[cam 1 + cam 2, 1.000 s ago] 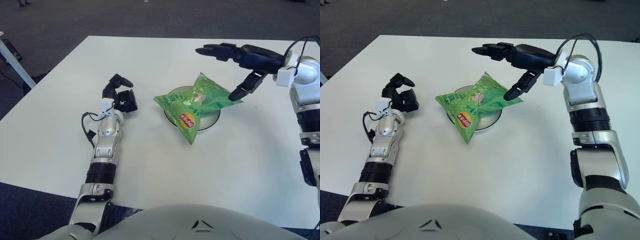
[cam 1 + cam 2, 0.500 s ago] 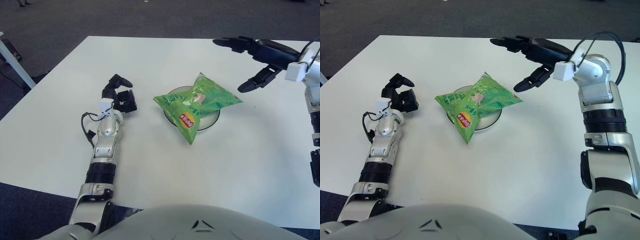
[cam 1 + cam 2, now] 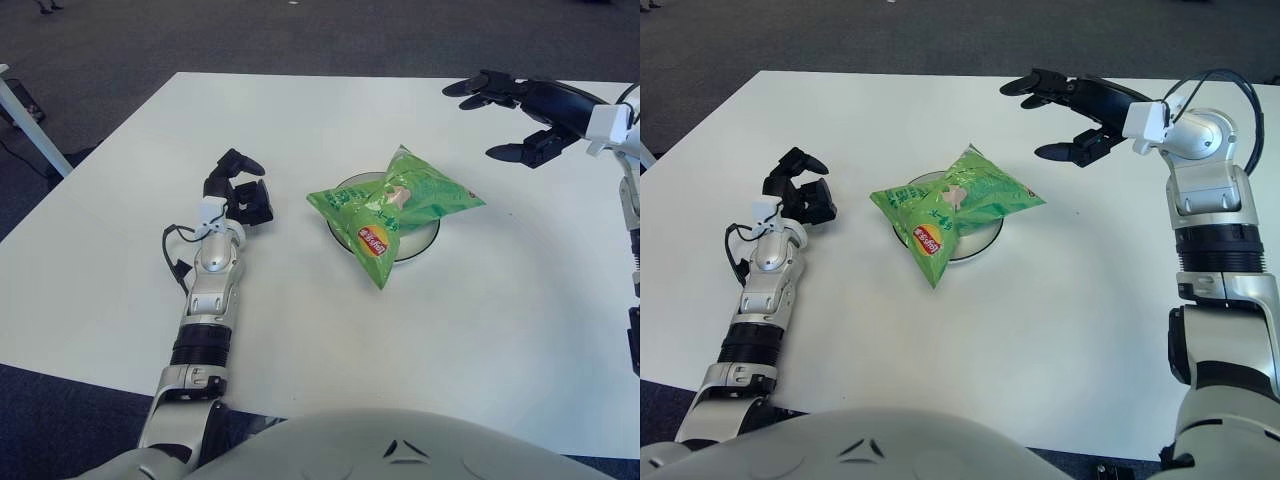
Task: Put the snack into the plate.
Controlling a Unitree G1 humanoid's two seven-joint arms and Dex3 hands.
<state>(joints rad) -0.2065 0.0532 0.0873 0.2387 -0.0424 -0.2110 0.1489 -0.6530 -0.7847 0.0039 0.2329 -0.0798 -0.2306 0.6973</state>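
Since a second ago the right hand [image 3: 1065, 118] has pulled away from the snack bag [image 3: 395, 208], which it had been touching at the bag's right edge, and now shows above the far right part of the white desk [image 3: 300, 330], clear of the bag and holding nothing.

On the left, the left hand [image 3: 240, 190] shows on the near-left part of the desk, well to the left of the plate [image 3: 423, 243]. Its dark fingers [image 3: 243, 160] are loosely curled, one arched over the other two, and nothing is between them.

At the centre lies the snack: a bright green crinkled packet, puffed with air, with a small red and yellow logo near its lower corner and a pale picture printed near the top. It rests across the round white plate, covering most of it, so that only the rim shows at the upper left and the lower right. The packet's lower corner hangs past the plate's near rim toward the desk.

On the right, the right hand's black fingers [image 3: 1033, 84] are spread wide: two reach out to the left, and the thumb sits apart below them.
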